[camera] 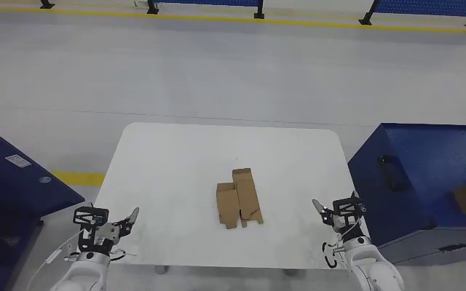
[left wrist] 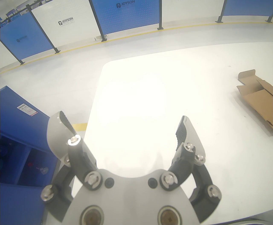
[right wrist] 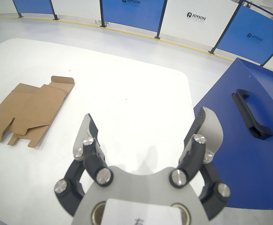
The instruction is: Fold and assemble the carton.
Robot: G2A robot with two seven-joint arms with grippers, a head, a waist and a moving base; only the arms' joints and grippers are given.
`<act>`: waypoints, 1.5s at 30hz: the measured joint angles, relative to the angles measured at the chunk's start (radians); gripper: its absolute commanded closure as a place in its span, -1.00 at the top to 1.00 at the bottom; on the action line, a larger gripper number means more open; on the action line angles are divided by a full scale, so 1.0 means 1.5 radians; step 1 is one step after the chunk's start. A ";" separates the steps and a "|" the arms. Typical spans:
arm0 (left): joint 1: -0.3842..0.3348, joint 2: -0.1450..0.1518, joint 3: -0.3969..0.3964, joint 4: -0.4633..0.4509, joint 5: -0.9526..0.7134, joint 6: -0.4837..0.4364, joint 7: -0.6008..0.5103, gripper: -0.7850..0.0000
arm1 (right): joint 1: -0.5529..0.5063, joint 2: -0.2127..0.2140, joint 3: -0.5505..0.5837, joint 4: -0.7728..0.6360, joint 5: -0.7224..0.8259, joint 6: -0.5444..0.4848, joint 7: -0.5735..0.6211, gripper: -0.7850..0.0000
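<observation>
A flat, unfolded brown carton (camera: 238,198) lies on the white table (camera: 175,167), slightly towards the front of the middle. It also shows as a flattened sheet with flaps, the carton (right wrist: 32,106), and at the picture's edge, the carton (left wrist: 257,93). My left gripper (camera: 108,217) hovers at the table's front left corner, open and holding nothing; its fingers (left wrist: 61,119) stand wide apart. My right gripper (camera: 337,206) sits at the front right edge, open too, with its fingers (right wrist: 90,125) spread. Both are well apart from the carton.
A blue bin (camera: 408,189) with a black handle (right wrist: 249,115) stands right of the table. Another blue bin (camera: 29,189) stands to the left. Blue and white partition panels (right wrist: 132,10) line the floor beyond a yellow line.
</observation>
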 measured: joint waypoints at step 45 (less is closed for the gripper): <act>-0.512 -0.068 0.352 0.407 -0.862 -0.188 -0.651 1.00 | 0.000 0.000 0.000 0.000 0.000 0.000 0.000 1.00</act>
